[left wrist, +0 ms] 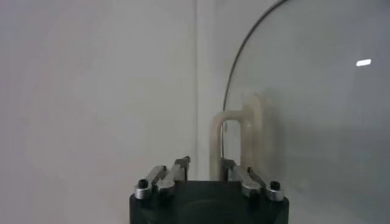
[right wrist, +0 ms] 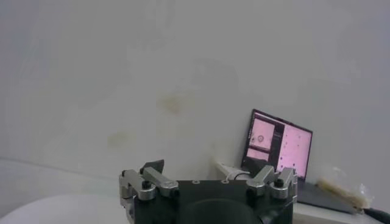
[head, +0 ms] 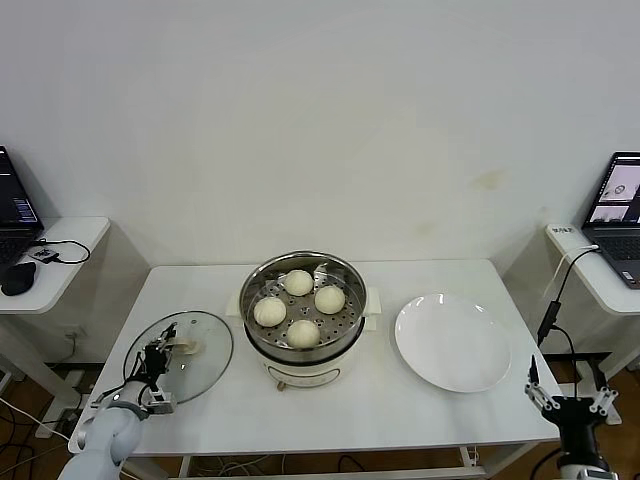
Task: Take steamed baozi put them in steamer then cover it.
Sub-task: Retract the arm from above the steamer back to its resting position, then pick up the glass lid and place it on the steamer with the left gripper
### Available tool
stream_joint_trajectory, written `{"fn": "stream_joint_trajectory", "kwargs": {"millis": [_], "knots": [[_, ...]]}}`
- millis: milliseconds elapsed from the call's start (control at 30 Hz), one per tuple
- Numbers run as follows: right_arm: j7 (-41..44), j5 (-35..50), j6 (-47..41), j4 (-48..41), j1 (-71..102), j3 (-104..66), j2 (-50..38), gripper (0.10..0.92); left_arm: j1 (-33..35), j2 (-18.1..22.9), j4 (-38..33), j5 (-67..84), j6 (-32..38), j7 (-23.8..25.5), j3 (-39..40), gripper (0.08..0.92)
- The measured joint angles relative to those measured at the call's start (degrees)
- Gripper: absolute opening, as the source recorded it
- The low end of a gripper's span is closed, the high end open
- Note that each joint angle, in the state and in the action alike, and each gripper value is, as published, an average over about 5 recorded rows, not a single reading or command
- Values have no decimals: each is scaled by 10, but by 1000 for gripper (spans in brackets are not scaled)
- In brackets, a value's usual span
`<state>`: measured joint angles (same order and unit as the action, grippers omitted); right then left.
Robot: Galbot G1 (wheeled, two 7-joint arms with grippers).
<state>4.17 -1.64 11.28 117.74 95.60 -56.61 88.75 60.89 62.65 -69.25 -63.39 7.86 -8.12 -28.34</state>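
now four steamed baozi (head: 299,308), one steamer (head: 303,347), one cover (head: 205,352)

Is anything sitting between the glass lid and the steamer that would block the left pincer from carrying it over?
Nothing visible does. The left pincer is at the glass lid, by its cream handle; only bare table lies between lid and steamer. All four baozi sit below its rim. The right pincer waits off the table's right corner.

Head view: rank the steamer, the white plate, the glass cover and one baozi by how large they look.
1. steamer, widest outline.
2. white plate and glass cover: too alike to separate, and the left gripper hides part of the cover.
3. baozi, far the smallest.
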Motion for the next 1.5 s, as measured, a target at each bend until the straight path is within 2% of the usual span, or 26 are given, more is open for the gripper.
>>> {"fn": "stream_joint_trajectory", "kwargs": {"millis": [133, 300, 533, 733, 1033, 1267, 1500], "knots": [[0, -1, 0, 0, 0, 3, -1, 823, 7, 1, -4, 2, 3, -12, -6, 148], [1, 0, -1, -1, -2, 4, -4, 823, 24, -5, -28, 9, -2, -21, -18, 146], [2, 0, -2, -7, -6, 8, -9, 823, 64, -24, -100, 29, -21, -20, -45, 146], [3, 0, -4, -11, -7, 14, -14, 823, 104, -45, -183, 50, -51, 1, -75, 146], [5, -4, -5, -17, -10, 22, -18, 823, 134, -81, -315, 76, -109, 62, -104, 146], [3, -13, -3, -21, -6, 33, -17, 823, 126, -112, -393, 116, -160, 100, -79, 146], [-4, -31, 5, -32, -3, 51, -11, 823, 87, -119, -434, 129, -209, 120, -2, 146]]}}
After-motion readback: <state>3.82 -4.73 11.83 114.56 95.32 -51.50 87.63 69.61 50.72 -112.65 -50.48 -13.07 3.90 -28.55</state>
